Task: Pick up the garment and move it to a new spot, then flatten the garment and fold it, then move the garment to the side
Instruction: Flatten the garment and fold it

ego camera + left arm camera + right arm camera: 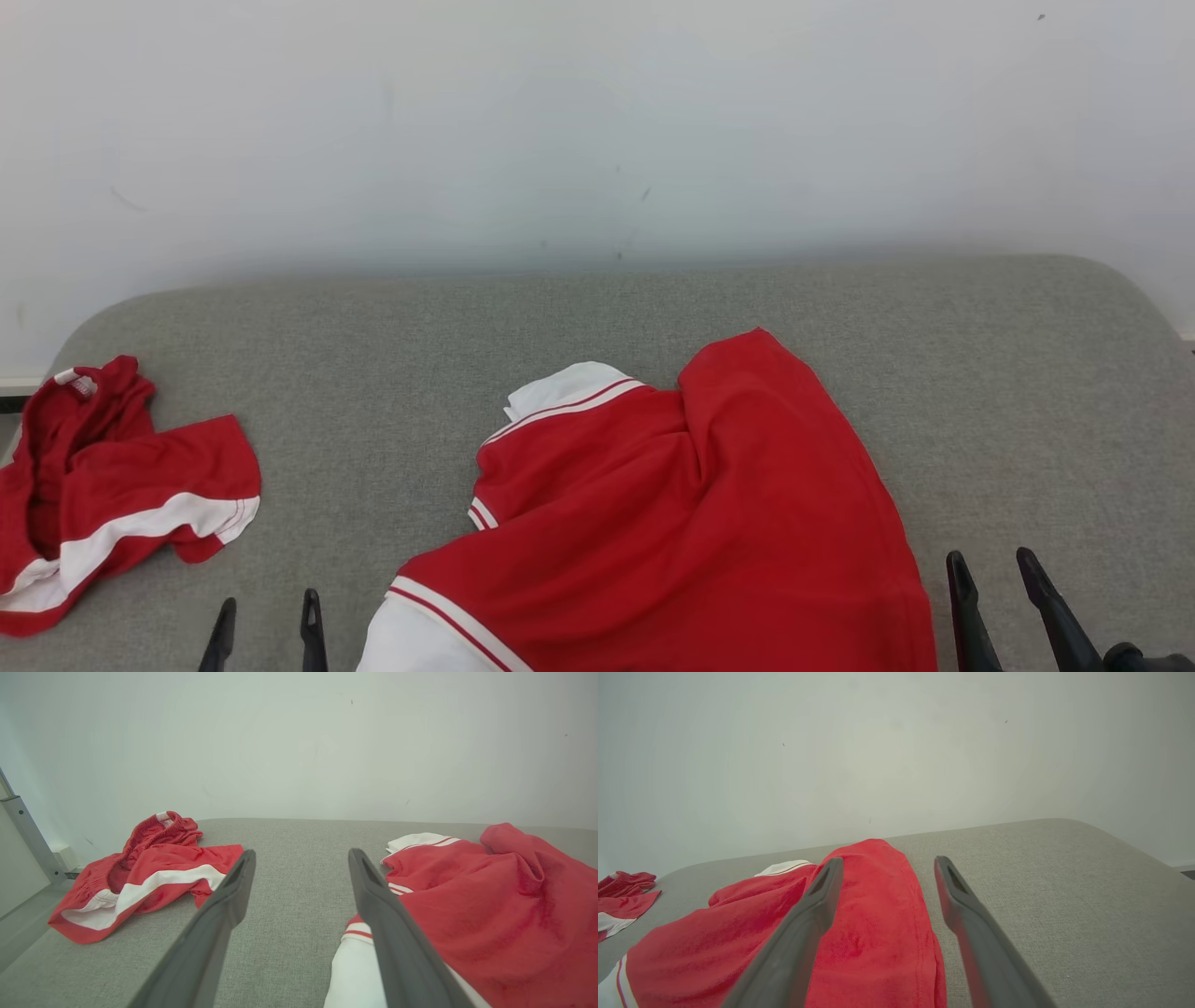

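Observation:
A red shirt with white sleeves and trim [691,523] lies rumpled on the grey table [597,317], at its near middle; it also shows as the red shirt [490,914] and the red shirt [859,938] in the wrist views. My left gripper [266,607] stands open at the lower left, just left of the shirt's white sleeve, nothing between its fingers [236,882]. My right gripper [992,567] stands open at the lower right, just beyond the shirt's right hem. Its fingers [822,891] hover over bare table, empty.
Red shorts with a white stripe [112,485] lie bunched at the table's far left edge, also seen as the red shorts [145,877]. A pale wall [597,131] rises behind the table. A metal post [23,830] stands left of the table.

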{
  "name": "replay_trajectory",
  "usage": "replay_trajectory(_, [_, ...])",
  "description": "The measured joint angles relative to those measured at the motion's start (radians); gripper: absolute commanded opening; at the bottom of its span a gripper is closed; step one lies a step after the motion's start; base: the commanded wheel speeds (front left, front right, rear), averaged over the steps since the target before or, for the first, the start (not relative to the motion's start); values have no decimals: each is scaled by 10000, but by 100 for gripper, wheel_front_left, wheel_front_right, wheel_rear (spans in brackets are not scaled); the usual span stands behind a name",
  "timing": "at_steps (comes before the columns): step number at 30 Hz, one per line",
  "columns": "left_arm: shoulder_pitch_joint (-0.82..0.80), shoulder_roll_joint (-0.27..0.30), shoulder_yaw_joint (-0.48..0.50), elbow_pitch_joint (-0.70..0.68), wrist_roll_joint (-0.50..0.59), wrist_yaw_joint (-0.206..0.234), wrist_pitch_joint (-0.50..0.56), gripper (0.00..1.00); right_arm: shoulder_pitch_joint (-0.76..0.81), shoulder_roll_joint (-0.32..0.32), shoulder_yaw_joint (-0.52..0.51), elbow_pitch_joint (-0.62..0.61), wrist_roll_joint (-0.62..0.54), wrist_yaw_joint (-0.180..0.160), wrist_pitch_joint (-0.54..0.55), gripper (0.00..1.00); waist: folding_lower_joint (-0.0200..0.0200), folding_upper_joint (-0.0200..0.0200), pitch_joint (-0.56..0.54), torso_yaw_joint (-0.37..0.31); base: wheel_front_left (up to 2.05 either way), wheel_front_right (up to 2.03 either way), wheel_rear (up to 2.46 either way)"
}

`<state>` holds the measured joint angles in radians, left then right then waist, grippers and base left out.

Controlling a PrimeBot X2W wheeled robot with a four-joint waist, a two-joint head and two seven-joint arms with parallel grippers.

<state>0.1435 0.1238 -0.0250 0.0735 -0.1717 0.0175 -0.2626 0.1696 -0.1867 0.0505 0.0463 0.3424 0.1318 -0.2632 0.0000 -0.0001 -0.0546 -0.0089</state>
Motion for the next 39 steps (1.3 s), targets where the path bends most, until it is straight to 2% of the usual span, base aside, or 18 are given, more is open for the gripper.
replay_trajectory(6, [83,-50,-240,399,-157,-190,180,100,106,-128,-48,364,27,0,493,100,0,1,45,48,0,0,0])
replay_trajectory(13, [119,-270,-602,1741,-445,-410,192,100,262,-221,19,1350,171,0,692,100,1,2,229,61,0,0,0])
replay_trajectory(22, [-373,-305,-794,3985,-593,-878,31,100,-430,-330,731,3549,228,0,491,100,1,2,463,-14,0,0,0])
replay_trajectory(37, [-1192,-533,-740,5751,-685,-1032,0,100,-1863,-56,1482,6458,819,0,67,100,0,1,575,87,0,0,0])
replay_trajectory(38, [-1262,-541,-715,5868,-711,-1053,0,100,-1941,-44,1515,6590,876,0,58,95,1,2,573,95,0,0,0])
replay_trajectory(39, [-1335,-552,-700,6021,-759,-1058,-2,100,-2010,-29,1544,6700,903,0,23,78,0,1,570,103,0,0,0])
